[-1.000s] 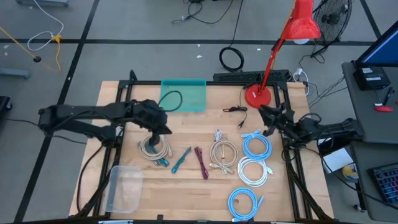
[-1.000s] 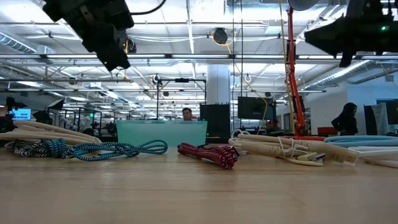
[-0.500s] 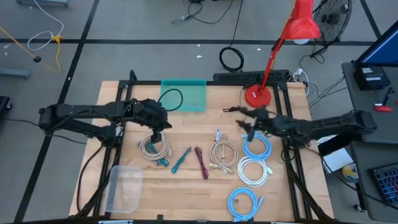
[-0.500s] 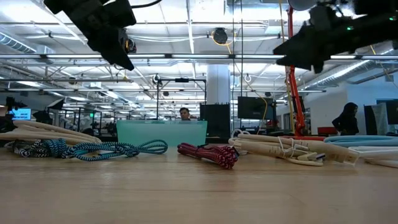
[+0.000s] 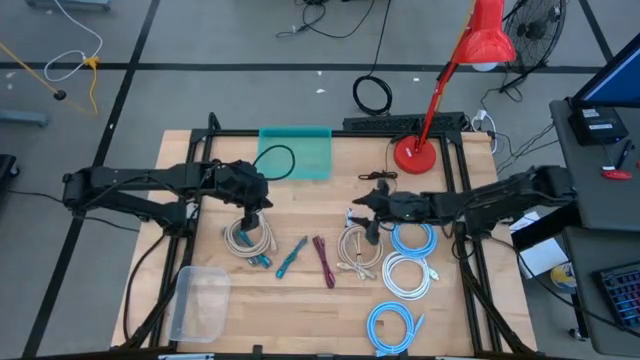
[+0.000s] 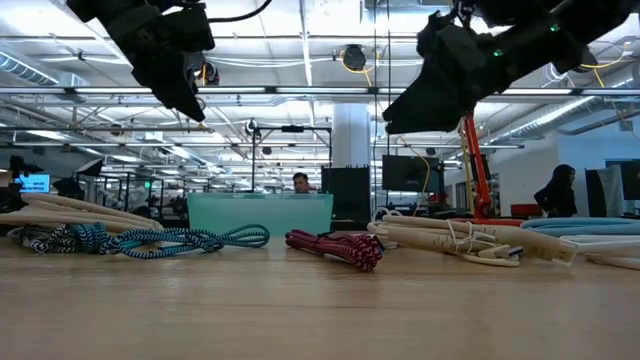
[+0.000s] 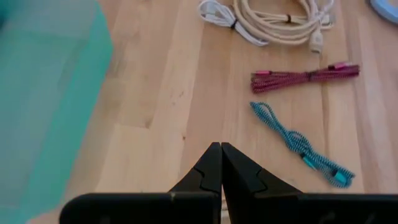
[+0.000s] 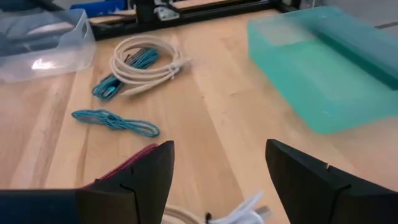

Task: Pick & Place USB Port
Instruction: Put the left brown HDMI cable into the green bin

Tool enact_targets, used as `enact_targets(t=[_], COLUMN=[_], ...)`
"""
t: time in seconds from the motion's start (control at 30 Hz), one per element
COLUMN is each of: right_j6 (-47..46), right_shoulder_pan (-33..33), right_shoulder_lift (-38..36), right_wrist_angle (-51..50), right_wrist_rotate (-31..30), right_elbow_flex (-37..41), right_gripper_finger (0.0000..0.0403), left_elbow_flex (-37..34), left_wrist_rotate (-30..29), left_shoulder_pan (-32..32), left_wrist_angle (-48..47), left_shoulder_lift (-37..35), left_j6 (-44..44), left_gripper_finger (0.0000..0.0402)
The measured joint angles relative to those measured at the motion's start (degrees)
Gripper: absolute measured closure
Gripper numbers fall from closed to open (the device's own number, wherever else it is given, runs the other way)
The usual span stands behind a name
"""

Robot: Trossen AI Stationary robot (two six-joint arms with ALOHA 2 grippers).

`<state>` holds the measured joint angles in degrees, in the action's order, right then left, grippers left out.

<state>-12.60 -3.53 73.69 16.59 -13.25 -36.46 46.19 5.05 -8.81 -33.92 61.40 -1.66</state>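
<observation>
Table layout – a green translucent plastic bin (image 5: 295, 153) is set at the far edge, a clear plastic tub (image 5: 200, 300) at the near left corner. Between them, a row of coiled cables – a beige coil (image 5: 249, 238) leftmost, light-blue coils (image 5: 411, 236) rightmost.

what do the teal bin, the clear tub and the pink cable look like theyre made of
Teal bin: likely frosted translucent plastic, with a matte, cloudy look. Clear tub: probably glossy transparent plastic, showing bright glare on its wall. Pink cable: seems to have a braided fabric jacket, with a speckled weave pattern.
</observation>
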Motion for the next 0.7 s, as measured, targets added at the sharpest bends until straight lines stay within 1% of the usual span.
enact_targets(t=[0.17, 0.33, 0.43, 0.5, 0.57, 0.7], right_j6=[1.3, 1.3, 1.3, 1.3, 1.3, 1.3], right_shoulder_pan=[-0.4, -0.3, -0.3, -0.3, -0.3, -0.2], right_shoulder_lift=[4.0, 5.8, 5.8, 5.7, 5.7, 5.7], right_wrist_angle=[2.2, 2.9, 2.9, 2.9, 2.9, 2.9], right_wrist_rotate=[-0.1, -0.1, -0.1, -0.1, -0.1, -0.3], right_elbow_flex=[-0.6, -0.7, -0.7, -0.7, -0.7, -0.7], right_gripper_finger=[0.0156, 0.0156, 0.0156, 0.0156, 0.0156, 0.0156], left_elbow_flex=[0.0, 0.0, -1.3, -3.0, -5.2, -9.9], left_wrist_rotate=[-0.1, -0.6, 1.5, 4.9, 7.3, 10.2], left_shoulder_pan=[1.0, 3.3, 5.6, 7.1, 8.9, 13.4], left_wrist_angle=[-6.3, -13.7, -15.1, -14.8, -12.8, -7.9], left_shoulder_lift=[0.1, 0.1, 0.1, 0.3, 1.2, 3.6], left_j6=[-1.0, -1.9, -4.5, -6.9, -10.2, -15.1], left_gripper_finger=[0.0396, 0.0396, 0.0392, 0.0379, 0.0359, 0.0304])
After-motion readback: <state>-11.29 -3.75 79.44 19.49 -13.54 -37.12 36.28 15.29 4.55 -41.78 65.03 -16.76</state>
